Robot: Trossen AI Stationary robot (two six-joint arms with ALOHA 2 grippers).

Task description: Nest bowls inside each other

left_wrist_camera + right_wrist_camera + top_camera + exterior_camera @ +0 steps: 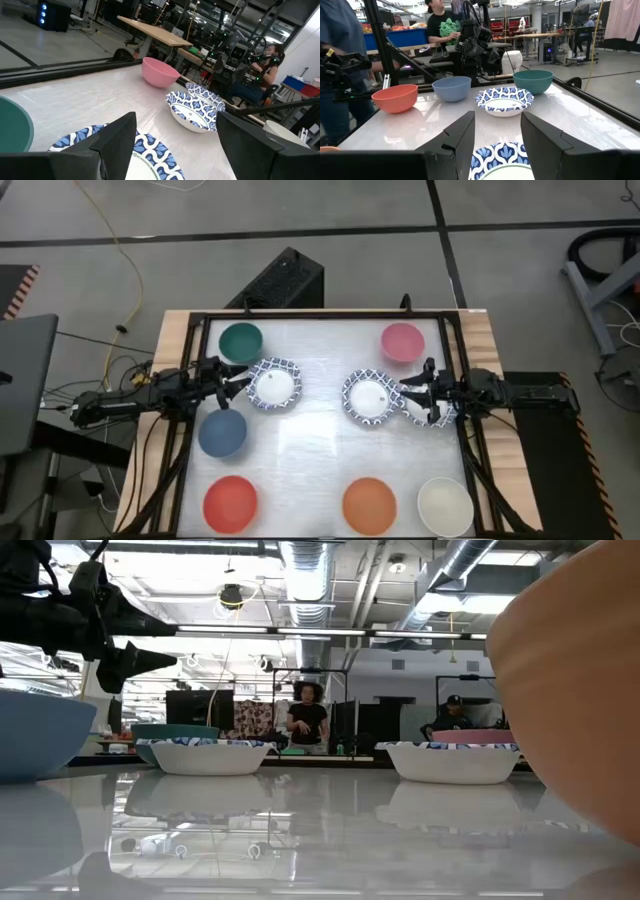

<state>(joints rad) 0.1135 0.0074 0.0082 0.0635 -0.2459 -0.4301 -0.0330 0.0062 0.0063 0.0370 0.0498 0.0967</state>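
Note:
Two white bowls with blue-and-white patterns stand mid-table: a left one and a right one. Green and pink bowls stand at the far side. Blue, red, orange and cream bowls are nearer. My left gripper hovers open over the left patterned bowl's left rim, well above the table. My right gripper stands open at the right patterned bowl's right side, a patterned rim showing below its fingers. Another patterned shape shows under that gripper.
A black frame runs around the white table top, and both arms reach in over its left and right rails. People sit and stand at benches beyond the table. Bare table lies in the middle, between the patterned bowls and the near row.

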